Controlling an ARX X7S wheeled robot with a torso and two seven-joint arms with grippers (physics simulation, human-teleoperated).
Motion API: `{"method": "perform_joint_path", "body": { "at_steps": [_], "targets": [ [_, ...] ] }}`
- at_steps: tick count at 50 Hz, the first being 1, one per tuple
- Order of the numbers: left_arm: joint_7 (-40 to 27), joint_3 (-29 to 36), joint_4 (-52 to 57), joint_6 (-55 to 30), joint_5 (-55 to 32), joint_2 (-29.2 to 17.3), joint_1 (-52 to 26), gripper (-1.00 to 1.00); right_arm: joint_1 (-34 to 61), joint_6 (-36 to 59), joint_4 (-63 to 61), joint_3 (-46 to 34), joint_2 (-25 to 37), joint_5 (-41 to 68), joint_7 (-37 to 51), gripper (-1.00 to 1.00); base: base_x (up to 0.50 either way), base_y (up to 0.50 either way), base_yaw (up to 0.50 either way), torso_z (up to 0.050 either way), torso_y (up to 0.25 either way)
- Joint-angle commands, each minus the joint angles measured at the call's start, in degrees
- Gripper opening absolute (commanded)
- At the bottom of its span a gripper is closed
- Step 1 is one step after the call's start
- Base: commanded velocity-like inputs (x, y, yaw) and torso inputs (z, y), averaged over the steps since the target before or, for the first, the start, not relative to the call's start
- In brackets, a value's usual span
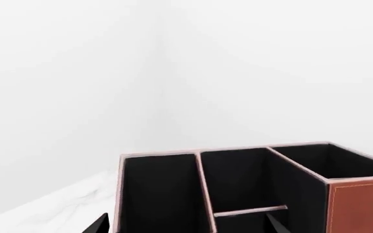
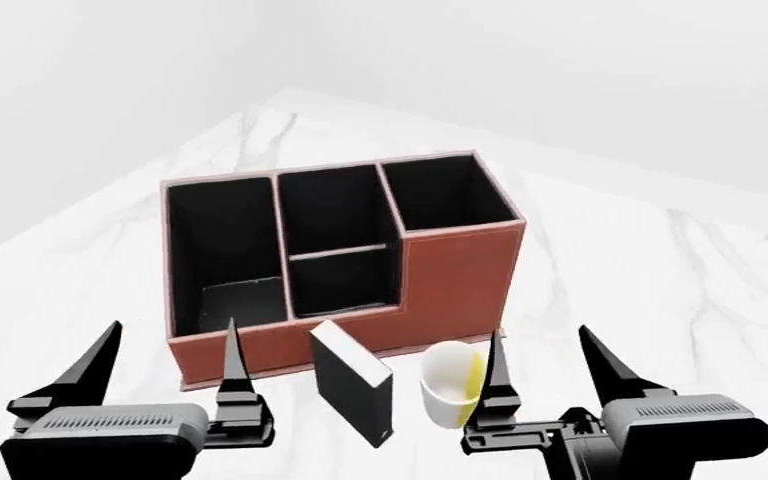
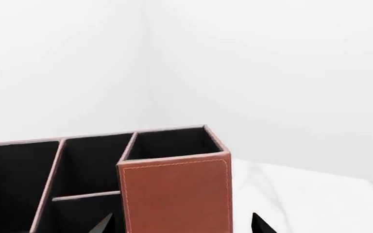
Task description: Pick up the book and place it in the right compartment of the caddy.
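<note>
While both arms hang low in front of the reddish-brown leather-look caddy (image 2: 451,275), nothing has been grasped: the left gripper (image 2: 171,362), nearest the caddy's wide low-fronted end, has its black pointed fingers spread and empty. Just in front of the caddy's stepped middle stands the small thick black hardcover book (image 2: 352,388), upright on the white marble-patterned table (image 2: 651,250), pale page edges facing up, its slab shape turned at an angle to the caddy's front. Beside it sits a white-and-yellow mug (image 2: 451,396), smooth and rounded, very near the book. The right gripper (image 2: 540,365) is likewise spread and empty, just past the mug, below the caddy's square, deep, black-lined right compartment (image 2: 444,195). I'd worry a reach for the book clips the mug, since the two stand so close, or that the book's corner catches the tall front wall on the way in.
</note>
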Motion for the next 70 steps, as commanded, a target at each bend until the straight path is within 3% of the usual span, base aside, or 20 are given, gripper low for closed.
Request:
{"method": "perform_joint_path", "body": {
  "at_steps": [1, 19, 46, 55, 70],
  "targets": [
    [-0.4, 0.2, -0.1, 0.2, -0.2, -0.3, 0.0, 1.00, -0.2, -0.8, 0.1, 0.1, 0.0, 0.8, -0.1, 1.00, 0.00, 0.00, 0.00, 0.000, 0.000],
    [-1.0, 0.6, -0.2, 0.2, -0.5, -0.8, -0.2, 1.00, -0.3, -1.7, 0.2, -0.5, 0.6, 0.5, -0.3, 1.00, 0.34, 0.18, 0.00, 0.000, 0.000],
    [-1.8, 1.1, -0.1, 0.3, -1.0, -1.5, -0.3, 1.00, -0.7, -2.5, -0.8, -2.4, 2.6, 0.2, -2.1, 1.00, 0.00, 0.00, 0.00, 0.000, 0.000],
    [-2.1, 1.5, 0.0, 0.0, -1.1, -1.7, -0.6, 1.00, -2.1, 2.0, -4.8, -5.1, 8.9, 6.8, -9.1, 1.00, 0.00, 0.00, 0.00, 0.000, 0.000],
    [-2.5, 1.0, 0.0, 0.0, -2.0, -2.1, -0.7, 1.00, 1.8, 11.3, -8.3, -11.4, 9.5, 9.0, -9.7, 1.00, 0.00, 0.00, 0.00, 0.000, 0.000]
  ]
}}
